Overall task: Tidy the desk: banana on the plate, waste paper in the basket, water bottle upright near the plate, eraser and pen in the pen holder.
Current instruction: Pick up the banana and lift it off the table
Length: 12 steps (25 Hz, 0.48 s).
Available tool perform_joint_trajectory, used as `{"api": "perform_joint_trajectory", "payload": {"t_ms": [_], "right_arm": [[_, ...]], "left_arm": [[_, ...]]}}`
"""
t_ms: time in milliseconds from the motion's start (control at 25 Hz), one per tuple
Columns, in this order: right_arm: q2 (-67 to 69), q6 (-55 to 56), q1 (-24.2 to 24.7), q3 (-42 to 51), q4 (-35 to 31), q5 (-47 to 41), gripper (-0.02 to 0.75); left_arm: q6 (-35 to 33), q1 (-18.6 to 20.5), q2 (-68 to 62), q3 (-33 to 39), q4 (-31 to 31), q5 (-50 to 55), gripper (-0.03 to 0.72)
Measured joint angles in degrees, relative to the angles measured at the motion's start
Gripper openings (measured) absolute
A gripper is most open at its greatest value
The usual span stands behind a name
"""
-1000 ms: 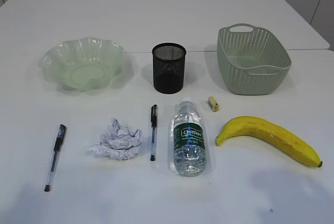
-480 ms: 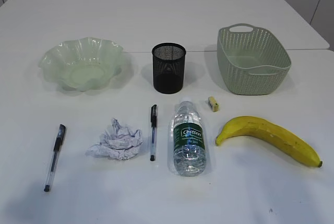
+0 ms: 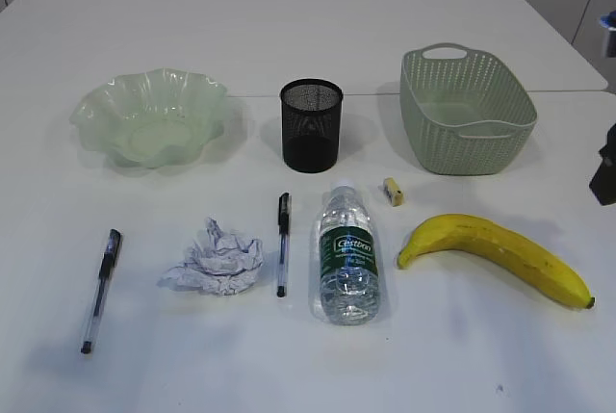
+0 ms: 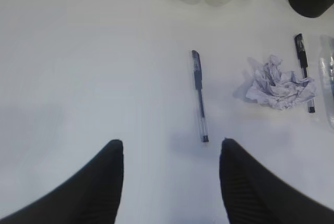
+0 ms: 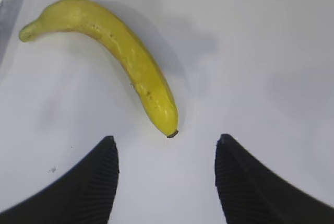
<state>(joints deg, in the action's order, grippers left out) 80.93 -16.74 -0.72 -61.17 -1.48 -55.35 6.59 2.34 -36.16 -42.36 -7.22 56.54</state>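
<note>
Banana (image 3: 496, 256) lies on desk (image 3: 308, 365) beside water bottle (image 3: 347, 256), eraser (image 3: 393, 191).

Left gripper (image 4: 171, 145): two dark ribbed fingers (image 4: 99, 182) spread wide apart, nothing between them, raised above the white surface, camera looking down past the tips. Right gripper (image 5: 166, 143): two dark ribbed fingers (image 5: 237, 182) likewise parted wide, holding nothing, raised above the surface. Right arm (image 3: 604, 167): a dark part shows at the right edge of the exterior view; its form is unclear there.
</note>
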Motion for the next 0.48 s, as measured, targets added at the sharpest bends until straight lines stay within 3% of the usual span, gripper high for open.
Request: {"api": "perform_joint_trajectory", "payload": {"t_ms": [480], "right_arm": [[18.47,-6.71,-3.35,-4.87,0.50,-1.05,0.436]], "left_arm": [[-0.12,-1.28,0.00,0.00,0.00,-0.64,0.380]]}}
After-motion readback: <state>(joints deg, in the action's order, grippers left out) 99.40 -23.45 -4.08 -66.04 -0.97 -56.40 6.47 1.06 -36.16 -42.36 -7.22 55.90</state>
